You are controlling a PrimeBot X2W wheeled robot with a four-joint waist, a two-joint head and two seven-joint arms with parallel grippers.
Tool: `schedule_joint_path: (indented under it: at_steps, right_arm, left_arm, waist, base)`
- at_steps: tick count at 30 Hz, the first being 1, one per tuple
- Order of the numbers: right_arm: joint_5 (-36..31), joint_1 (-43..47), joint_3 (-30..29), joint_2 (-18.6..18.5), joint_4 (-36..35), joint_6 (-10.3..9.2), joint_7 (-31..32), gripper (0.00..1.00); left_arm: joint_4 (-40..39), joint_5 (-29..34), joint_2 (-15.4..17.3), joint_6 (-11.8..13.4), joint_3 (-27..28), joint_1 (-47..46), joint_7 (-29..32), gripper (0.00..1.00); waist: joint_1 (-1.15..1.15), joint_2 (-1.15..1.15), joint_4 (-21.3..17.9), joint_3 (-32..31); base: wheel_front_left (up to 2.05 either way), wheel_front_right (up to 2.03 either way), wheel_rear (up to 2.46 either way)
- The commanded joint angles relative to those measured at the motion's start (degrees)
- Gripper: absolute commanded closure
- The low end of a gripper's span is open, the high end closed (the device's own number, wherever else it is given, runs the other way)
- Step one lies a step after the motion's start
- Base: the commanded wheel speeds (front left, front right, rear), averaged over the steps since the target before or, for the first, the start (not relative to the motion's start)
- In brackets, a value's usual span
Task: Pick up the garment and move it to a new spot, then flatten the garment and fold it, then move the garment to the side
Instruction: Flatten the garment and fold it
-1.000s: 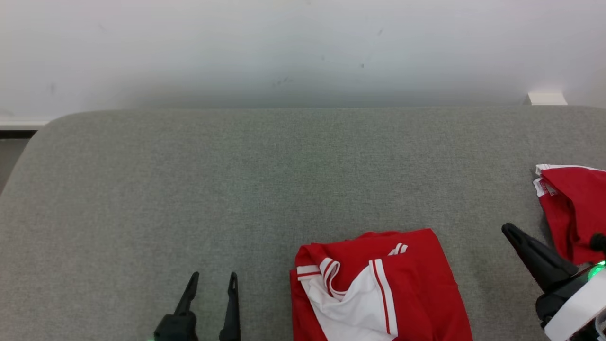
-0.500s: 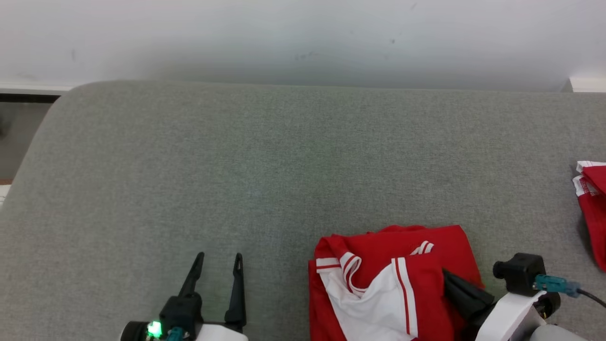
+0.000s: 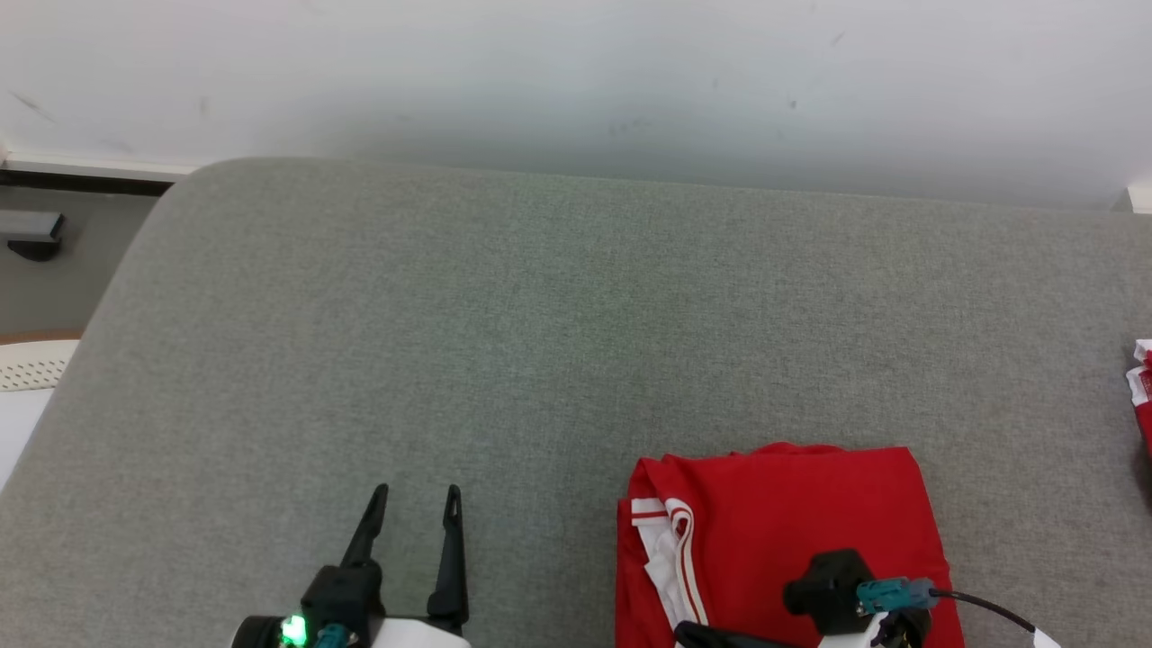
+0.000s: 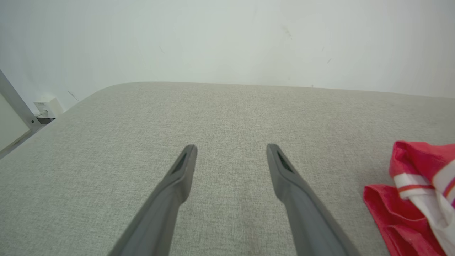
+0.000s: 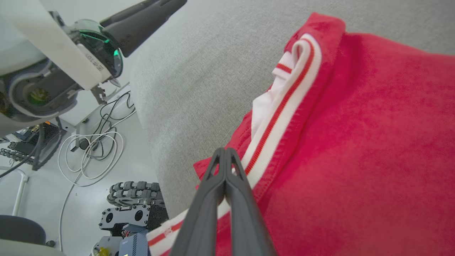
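Grey cushion [image 3: 540,342] covers most of head view. Red garment [image 3: 810,504] lies folded at lower right, close to front edge of cushion. Right gripper [image 5: 224,153] closed, tips at white striped hem; if fabric is pinched, cannot tell. Risk: weak pinch lets fold open, or pull drags garment over edge. Second red cloth [image 3: 1141,396] at right edge narrows free space there. Left gripper [image 3: 417,493] open, empty, lower left.

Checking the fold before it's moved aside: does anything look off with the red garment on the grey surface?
Slightly. The garment is folded fairly square, but white striped trim pokes out along its left edge, and its near side seems to hang over the surface edge.
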Motion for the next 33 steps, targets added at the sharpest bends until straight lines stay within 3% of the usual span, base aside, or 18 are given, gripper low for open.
schedule_joint_path:
  at_steps: [1, 6, 10, 16, 17, 18, 19, 27, 33]
  right_arm:
    - [-0.1, -0.8, 0.4, 0.1, 0.5, -0.15, 1.4, 1.00]
    - [0.5, -1.0, 1.0, 2.5, 2.9, -0.15, 4.4, 1.00]
    - [1.2, -0.7, 0.4, 3.5, 2.5, -0.15, 2.8, 1.00]
    - [0.4, 0.9, -4.5, -0.8, -2.5, -0.15, -2.0, 1.00]
    - [-0.4, 1.3, -6.0, -2.1, -3.1, -0.15, -3.1, 0.86]
    - [-1.4, 1.7, -7.4, -3.3, -3.5, -0.15, -4.0, 0.51]
    - [-2.0, 2.2, -9.1, -4.3, -3.8, -0.15, -4.9, 0.00]
    - [-6.3, 11.4, -29.3, -9.2, -2.2, -0.15, -13.6, 0.00]
    - [-12.1, 20.7, -44.3, -6.6, 0.9, -0.14, -15.6, 0.00]
  left_arm:
    - [0.0, -0.9, 0.2, 0.1, -0.1, 0.5, -0.1, 0.00]
    - [0.4, -1.4, 0.2, 0.3, -0.2, 1.1, -0.1, 0.00]
    - [0.3, -1.7, 0.2, 0.5, 0.6, 1.9, -0.1, 0.00]
    - [-1.0, -0.8, 0.4, 0.1, 2.3, 3.2, -0.1, 0.00]
    - [-1.1, -0.6, 0.5, 0.0, 2.7, 3.5, -0.1, 0.00]
    - [-1.1, -0.6, 0.5, -0.1, 3.0, 3.9, -0.1, 0.00]
    - [-1.1, -0.5, 0.6, -0.3, 3.2, 4.4, -0.1, 0.00]
    - [-0.1, -0.1, 0.8, -2.2, 3.7, 5.9, 0.0, 0.00]
    - [0.4, 0.3, 0.8, -2.8, 4.1, 7.0, 0.0, 0.00]
  waist:
    - [0.00, 0.00, 0.3, -0.2]
    - [0.00, 0.00, 0.4, -1.3]
    - [0.00, 0.00, -0.4, -2.4]
    - [0.00, 0.00, -3.1, -4.7]
    - [0.00, 0.00, -3.8, -5.1]
    - [0.00, 0.00, -4.4, -5.5]
    - [0.00, 0.00, -5.1, -6.0]
    - [0.00, 0.00, -8.5, -8.3]
    - [0.00, 0.00, -9.3, -9.1]
  base:
    - [0.00, 0.00, 0.00]
    - [0.00, 0.00, 0.00]
    - [0.00, 0.00, 0.00]
    - [0.00, 0.00, 0.00]
    - [0.00, 0.00, 0.00]
    - [0.00, 0.00, 0.00]
    - [0.00, 0.00, 0.00]
    - [0.00, 0.00, 0.00]
    - [0.00, 0.00, 0.00]
